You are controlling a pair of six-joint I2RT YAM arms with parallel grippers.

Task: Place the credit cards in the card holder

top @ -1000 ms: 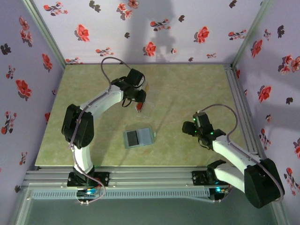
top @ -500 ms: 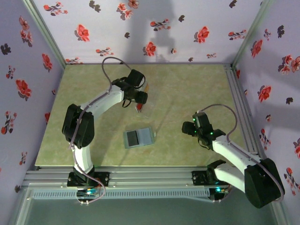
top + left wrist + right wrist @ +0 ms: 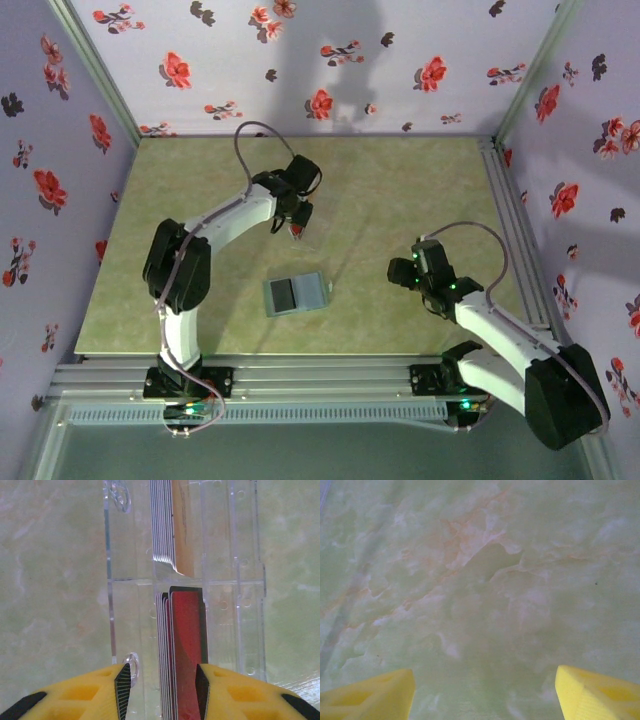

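Note:
The credit cards stand on edge in two stacks in a clear acrylic rack [image 3: 235,580]. The near stack is fronted by a red card [image 3: 186,645]; the far stack ends in a yellow card [image 3: 182,525]. My left gripper [image 3: 161,682] points down over the near stack with its jaws astride it. The right pad hovers above the red card's edge, and a gap separates the left pad from the stack. From above, the left gripper [image 3: 300,212] hovers over the red card [image 3: 297,231]. The grey-teal card holder [image 3: 295,293] lies open on the table. My right gripper [image 3: 403,272] is open over bare table [image 3: 485,690].
The green marbled table [image 3: 400,190] is walled by flowered panels. An aluminium rail [image 3: 515,240] runs along the right edge and another along the front. Free surface lies between the card holder and the right gripper.
The left arm's wrist has swung a little to the right over the rack. The right arm and the card holder have not moved.

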